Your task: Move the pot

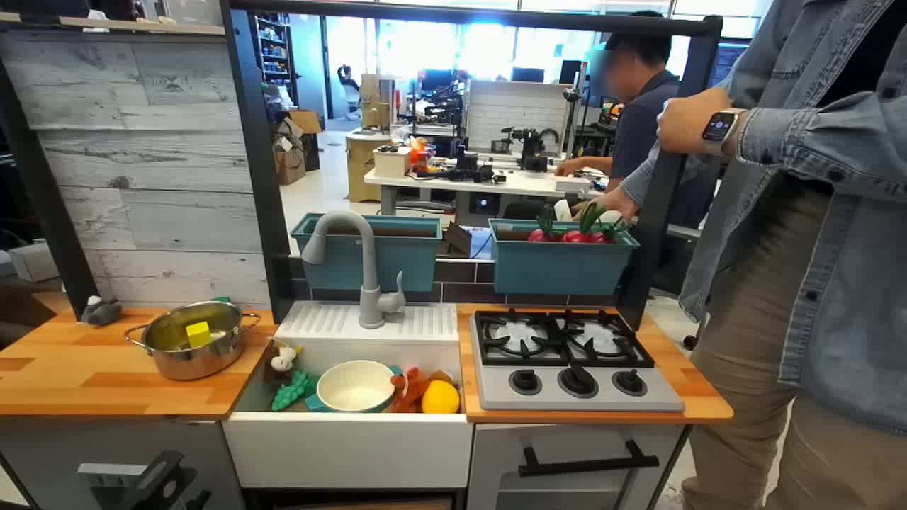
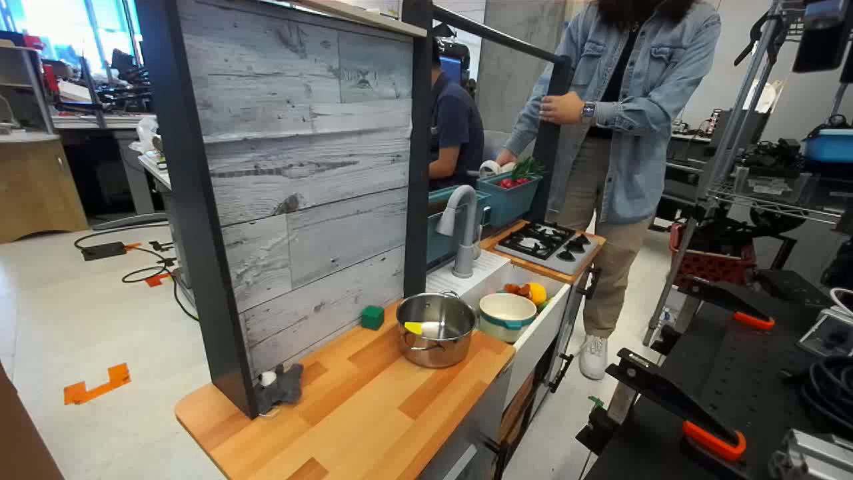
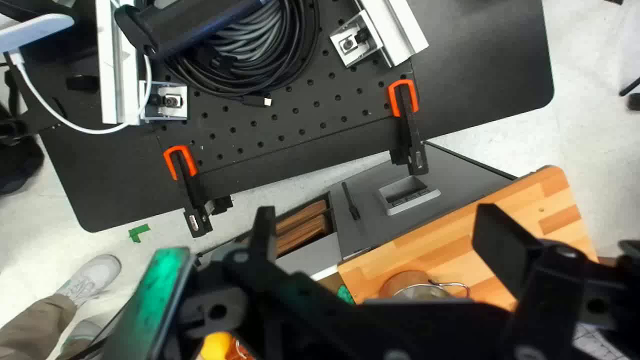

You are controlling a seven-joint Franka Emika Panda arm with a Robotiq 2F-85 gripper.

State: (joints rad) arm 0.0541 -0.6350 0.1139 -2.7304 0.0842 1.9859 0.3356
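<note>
Above the pot [image 2: 436, 355], open space is left, and room is offered by the countertop [image 2: 363, 407] on its side away from the sink [image 1: 347, 452]. Behind it, access is limited by the plank wall [image 2: 313, 187] and a green block [image 2: 372, 318], while the way over the sink's rear is obstructed by the faucet [image 1: 370, 283].

Lab room with a play kitchen [image 1: 347, 451] (hob [image 1: 567, 347], tap [image 1: 370, 283]) standing in it. Evidence: in the wrist view, a black perforated worktop [image 3: 490, 60] bearing coiled cable [image 3: 255, 42] and aluminium extrusions [image 3: 395, 29], orange-tipped clamps [image 3: 410, 137] at its edge; in an exterior view, a wire rack [image 2: 780, 205] and orange floor tape [image 2: 114, 379].
</note>
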